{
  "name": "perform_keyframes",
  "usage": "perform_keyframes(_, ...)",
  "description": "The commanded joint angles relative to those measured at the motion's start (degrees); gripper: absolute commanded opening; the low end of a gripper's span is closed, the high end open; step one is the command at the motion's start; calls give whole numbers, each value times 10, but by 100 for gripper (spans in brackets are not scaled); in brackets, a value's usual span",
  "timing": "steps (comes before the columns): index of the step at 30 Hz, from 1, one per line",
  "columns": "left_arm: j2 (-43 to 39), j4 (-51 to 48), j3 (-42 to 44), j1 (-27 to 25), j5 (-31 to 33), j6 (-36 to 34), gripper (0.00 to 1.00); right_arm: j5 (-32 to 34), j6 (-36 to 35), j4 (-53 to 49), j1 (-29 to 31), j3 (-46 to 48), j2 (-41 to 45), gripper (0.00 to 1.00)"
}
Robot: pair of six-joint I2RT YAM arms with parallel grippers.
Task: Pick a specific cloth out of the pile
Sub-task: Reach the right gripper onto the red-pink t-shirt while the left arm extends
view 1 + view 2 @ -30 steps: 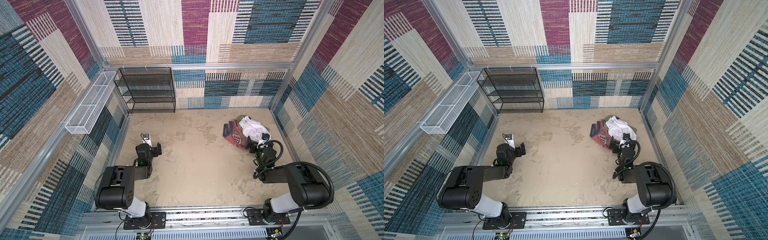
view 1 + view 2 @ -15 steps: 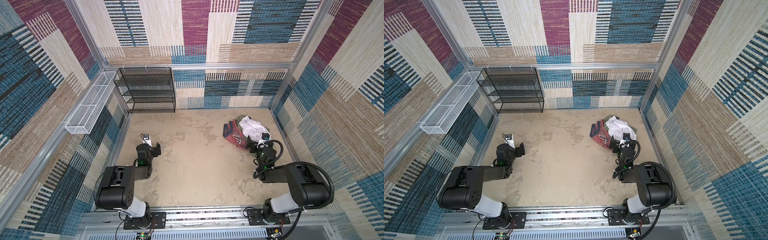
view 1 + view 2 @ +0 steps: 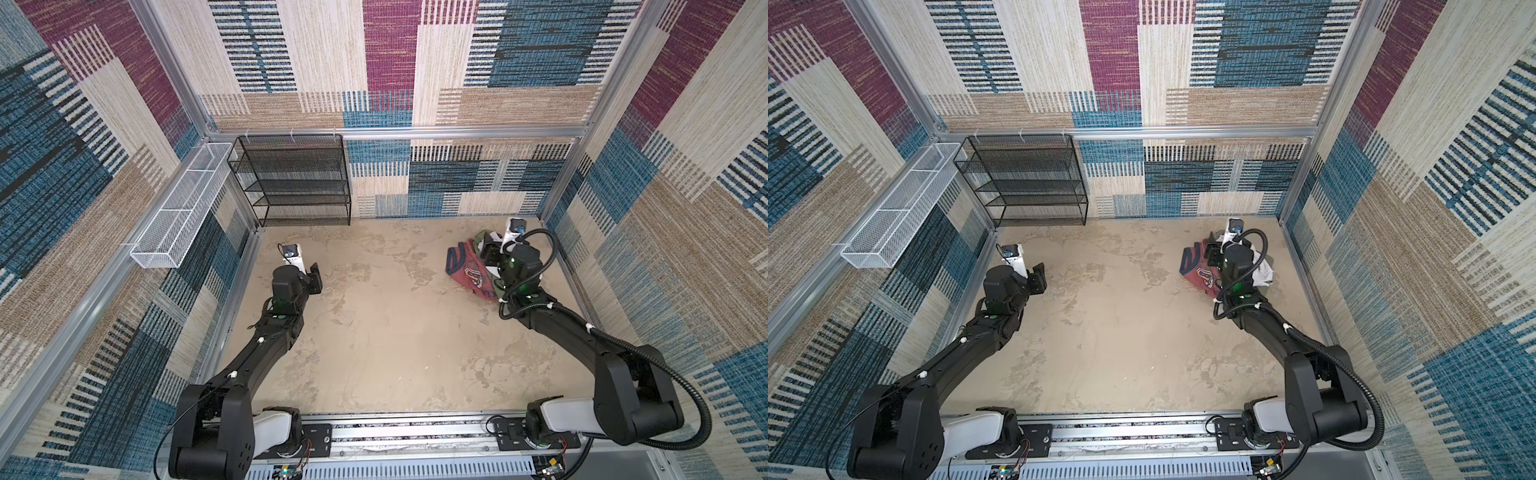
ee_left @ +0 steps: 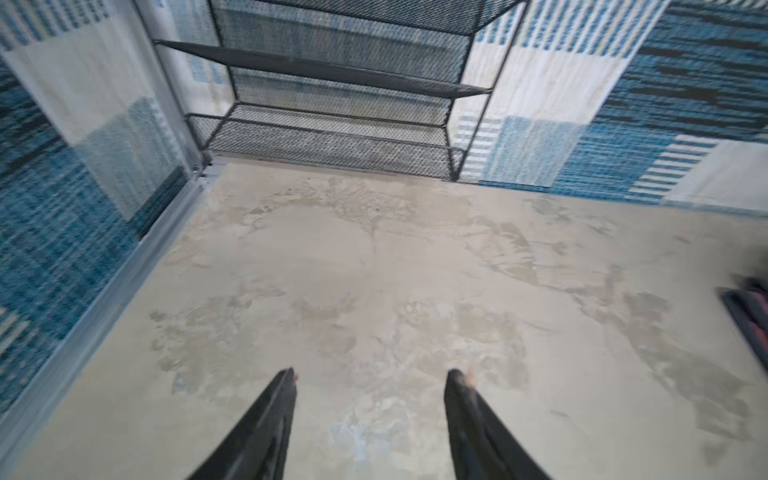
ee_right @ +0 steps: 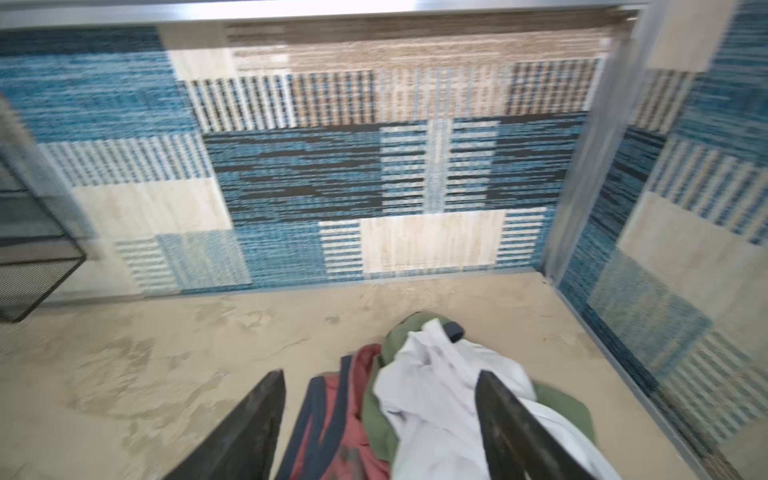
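My right pincer hangs over the pile in the far right corner of the table. Its jaws stand apart with nothing between them. The red shirt is the one I want. In both top views it lies on the side of the heap that faces the middle of the table, and the white garment is bunched on the wall side over the green garment.

So the shirt sits just inward of my right pincer, not squarely under it. The wrist view shows white cloth filling only the right half of the gap between my jaws. The shirt's navy trim runs close beside one of the right pincer's fingers.

The shirt's long run slants from the back of the table toward the front, roughly along my line of reach. I judge my jaws would close across it rather than along it.

My right arm is stretched forward from the front rail, elbow raised and wrist nearly level well above the heap. It is plainly the nearer arm.

My left pincer is open too and empty. It is over bare table near the black wire shelf, well apart from the clothes.

As I read it, the next move is a small shift toward the table's middle before dropping, or I will pinch white cloth instead.
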State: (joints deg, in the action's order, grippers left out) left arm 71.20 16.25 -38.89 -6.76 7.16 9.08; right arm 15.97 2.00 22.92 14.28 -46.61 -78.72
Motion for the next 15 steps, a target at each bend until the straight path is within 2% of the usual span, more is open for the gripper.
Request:
perform_keyframes(1,6,-115,-29,-23,-23,46,59,17,40,-151,31,-27,-17,70)
perform_keyframes(6,2,-158,-34,-44,-51,60,59,-9,94,-221,47,-30,-41,62)
perform_keyframes(15,22,-166,-43,-53,-72,63,59,-29,105,-282,39,-63,-96,60)
